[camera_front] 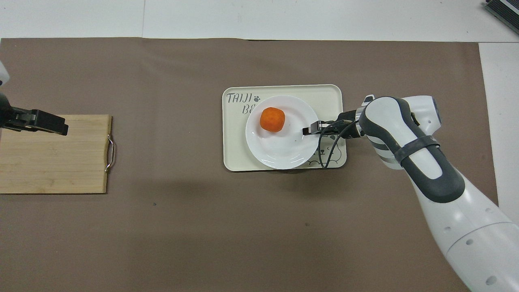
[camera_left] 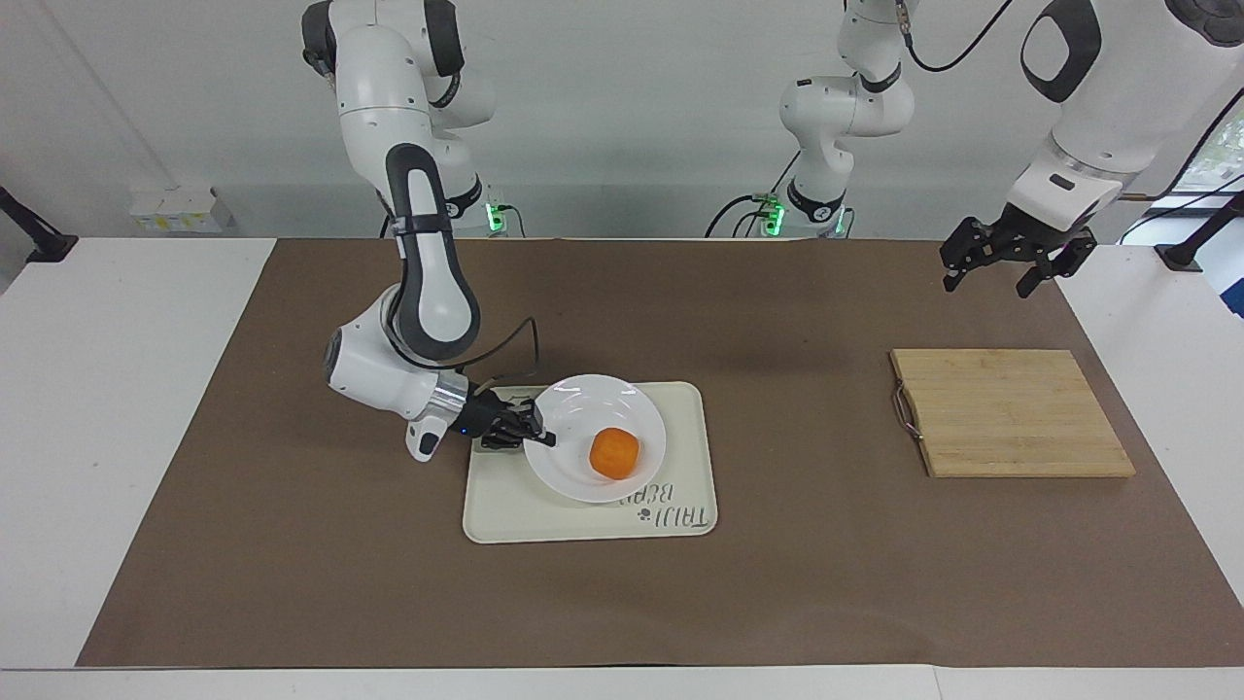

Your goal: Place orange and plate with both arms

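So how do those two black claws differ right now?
The right gripper is low over the tray, its jaws shut on the plate rim; the left gripper hangs high near the cutting board, jaws open and empty. The right one lies sideways; the left points down. Both are black and two-fingered.

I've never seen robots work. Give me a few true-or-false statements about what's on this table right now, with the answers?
1. The orange lies in the plate. True.
2. The plate sits on the wooden board. False: it is on the cream tray.
3. The right gripper is shut on the plate's rim. True.
4. The left gripper holds the orange. False: it is open, empty and up in the air near the wooden board.
5. The tray stands upright. False: it lies flat on the brown mat.
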Motion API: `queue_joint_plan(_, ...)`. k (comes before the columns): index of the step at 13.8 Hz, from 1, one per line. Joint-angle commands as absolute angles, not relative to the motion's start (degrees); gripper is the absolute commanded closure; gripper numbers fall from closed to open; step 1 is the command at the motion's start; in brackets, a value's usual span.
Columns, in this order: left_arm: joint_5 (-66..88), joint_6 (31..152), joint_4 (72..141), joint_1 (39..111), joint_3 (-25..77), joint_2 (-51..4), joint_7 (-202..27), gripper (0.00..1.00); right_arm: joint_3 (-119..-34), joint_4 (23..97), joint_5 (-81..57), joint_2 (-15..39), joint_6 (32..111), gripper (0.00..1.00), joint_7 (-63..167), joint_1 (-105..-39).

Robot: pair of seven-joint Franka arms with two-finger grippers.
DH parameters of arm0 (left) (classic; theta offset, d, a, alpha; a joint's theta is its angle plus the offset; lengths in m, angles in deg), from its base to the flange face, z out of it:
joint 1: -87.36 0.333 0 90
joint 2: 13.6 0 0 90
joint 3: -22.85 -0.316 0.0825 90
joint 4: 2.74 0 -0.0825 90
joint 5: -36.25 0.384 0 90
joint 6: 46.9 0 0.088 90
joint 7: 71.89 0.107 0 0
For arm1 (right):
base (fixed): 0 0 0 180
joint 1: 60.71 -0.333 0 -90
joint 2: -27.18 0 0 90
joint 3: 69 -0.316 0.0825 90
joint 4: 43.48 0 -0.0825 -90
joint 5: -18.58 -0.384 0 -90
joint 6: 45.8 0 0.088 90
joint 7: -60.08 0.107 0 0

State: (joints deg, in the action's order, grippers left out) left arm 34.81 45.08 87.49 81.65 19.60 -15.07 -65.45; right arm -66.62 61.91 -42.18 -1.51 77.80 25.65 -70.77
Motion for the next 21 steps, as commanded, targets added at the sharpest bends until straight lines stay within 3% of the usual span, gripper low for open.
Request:
queue_joint_plan(1,35.6,44.3,87.3,80.9,18.8,-14.8,-64.8,0.0,-66.7,62.4,-39.6,-0.5,78.1,0.1,27.6,-70.4)
queue_joint_plan(2,35.6,44.3,87.3,80.9,18.8,-14.8,-64.8,0.0,-66.7,62.2,-38.6,-0.6,78.4,0.0,27.8,-70.2)
queue_joint_plan(9,35.6,44.3,87.3,80.9,18.8,-14.8,-64.8,0.0,-63.8,60.8,-23.6,3.7,78.8,0.0,35.7,-70.2)
queue_joint_plan(15,35.6,44.3,87.3,80.9,18.8,-14.8,-64.8,0.0,-63.3,60.8,-1.3,12.7,77.5,0.0,53.9,-68.6)
queue_joint_plan(21,35.6,44.3,87.3,80.9,18.8,-14.8,-64.8,0.0,-63.0,59.4,13.4,22.5,65.8,0.0,63.8,-65.8)
